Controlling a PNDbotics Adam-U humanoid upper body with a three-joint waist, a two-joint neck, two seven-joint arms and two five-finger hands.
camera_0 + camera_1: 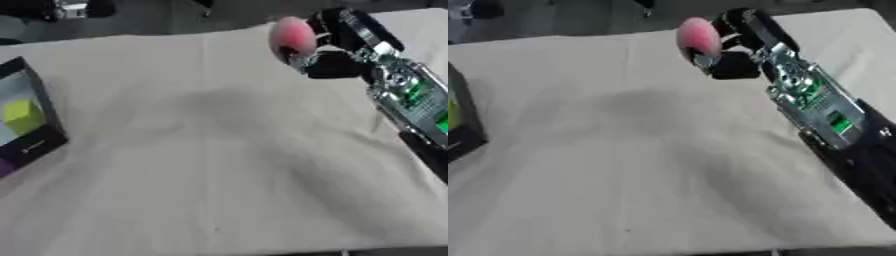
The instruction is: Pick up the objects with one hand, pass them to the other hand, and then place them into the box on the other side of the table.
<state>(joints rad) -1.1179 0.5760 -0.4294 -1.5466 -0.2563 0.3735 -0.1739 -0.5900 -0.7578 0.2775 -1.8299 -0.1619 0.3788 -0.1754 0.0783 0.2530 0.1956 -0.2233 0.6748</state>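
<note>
A pink, rounded, egg-like object (292, 37) is held above the cloth at the upper right. My right hand (337, 42) is shut on it, with the fingers curled round its far and lower side; the arm runs down the right edge. At the left edge stands a dark box (33, 145) with a pale inside, holding a yellow-green block (24, 116) and something purple at its lower corner. Part of my left hand shows at the top left of both views.
A beige cloth (219, 165) covers the table, with soft creases and a seam down the middle. Dark floor and some dark gear (70, 9) lie beyond the far edge.
</note>
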